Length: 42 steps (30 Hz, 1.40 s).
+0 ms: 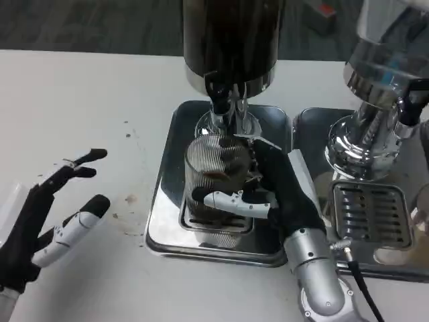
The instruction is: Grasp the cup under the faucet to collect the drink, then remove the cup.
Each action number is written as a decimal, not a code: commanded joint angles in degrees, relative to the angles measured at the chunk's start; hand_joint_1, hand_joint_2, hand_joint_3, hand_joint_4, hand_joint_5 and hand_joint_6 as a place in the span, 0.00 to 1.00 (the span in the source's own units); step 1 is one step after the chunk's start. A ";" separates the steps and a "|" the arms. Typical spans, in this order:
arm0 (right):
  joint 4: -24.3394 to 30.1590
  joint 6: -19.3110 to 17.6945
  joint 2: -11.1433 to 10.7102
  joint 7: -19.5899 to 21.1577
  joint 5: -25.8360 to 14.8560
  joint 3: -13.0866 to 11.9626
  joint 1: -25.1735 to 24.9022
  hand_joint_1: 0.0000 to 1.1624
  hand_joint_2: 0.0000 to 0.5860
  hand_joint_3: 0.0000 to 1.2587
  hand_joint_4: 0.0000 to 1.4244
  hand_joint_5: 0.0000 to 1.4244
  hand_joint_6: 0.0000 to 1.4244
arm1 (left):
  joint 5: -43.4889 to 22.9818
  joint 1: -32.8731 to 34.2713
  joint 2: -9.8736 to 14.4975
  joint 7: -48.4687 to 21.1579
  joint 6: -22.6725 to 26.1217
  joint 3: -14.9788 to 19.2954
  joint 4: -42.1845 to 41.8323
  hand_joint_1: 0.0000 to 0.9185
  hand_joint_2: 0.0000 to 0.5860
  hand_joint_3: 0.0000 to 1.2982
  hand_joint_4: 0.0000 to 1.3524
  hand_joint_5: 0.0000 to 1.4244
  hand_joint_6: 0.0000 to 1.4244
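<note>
A clear ribbed cup (213,176) stands on the drip grate of the steel tray (167,221), right below the faucet (224,111) of the dark drink dispenser (231,37). A little dark liquid shows low inside the cup. My right hand (268,194) wraps around the cup from its right side, with one white finger across the front and black fingers behind. My left hand (47,221) hovers over the table at the lower left, fingers spread, holding nothing.
A second steel dispenser (379,100) stands at the right on its own tray with a slotted drip grate (369,215). Small brown stains (131,199) mark the white table left of the tray.
</note>
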<state>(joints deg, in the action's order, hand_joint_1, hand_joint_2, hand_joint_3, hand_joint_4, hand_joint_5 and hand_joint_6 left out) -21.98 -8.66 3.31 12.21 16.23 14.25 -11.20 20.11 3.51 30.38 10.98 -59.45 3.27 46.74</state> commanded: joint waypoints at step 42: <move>23.73 5.21 -3.89 -5.23 4.92 2.25 13.35 0.91 0.32 0.43 0.44 0.54 0.66 | 22.12 -7.58 7.74 3.48 27.94 -7.71 -24.08 0.00 0.18 0.00 0.00 0.00 0.00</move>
<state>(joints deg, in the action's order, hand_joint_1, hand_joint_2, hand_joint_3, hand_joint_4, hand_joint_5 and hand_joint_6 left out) -1.53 -2.91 -0.55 7.34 21.09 16.22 1.60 41.22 -2.75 36.85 13.11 -32.42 -3.82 24.37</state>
